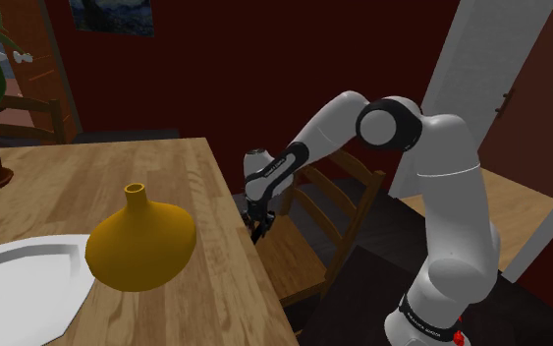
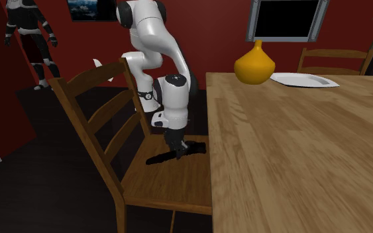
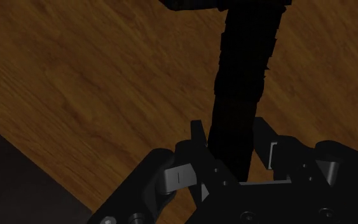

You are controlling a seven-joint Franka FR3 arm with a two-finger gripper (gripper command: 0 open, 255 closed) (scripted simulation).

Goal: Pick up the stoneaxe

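Stoneaxe point(image 3: 241, 83) lies flat on the wooden chair seat point(image 2: 171, 182) beside the surface point(image 2: 297, 145), so the arm point(image 2: 148, 40) reaches low. Jaws clasp its handle, probably because that narrow part fits between them.

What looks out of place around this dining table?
The black stoneaxe lies on the wooden chair seat beside the table, an odd place for such a tool. The end effector is down at its handle. Nothing looks spilled or broken.
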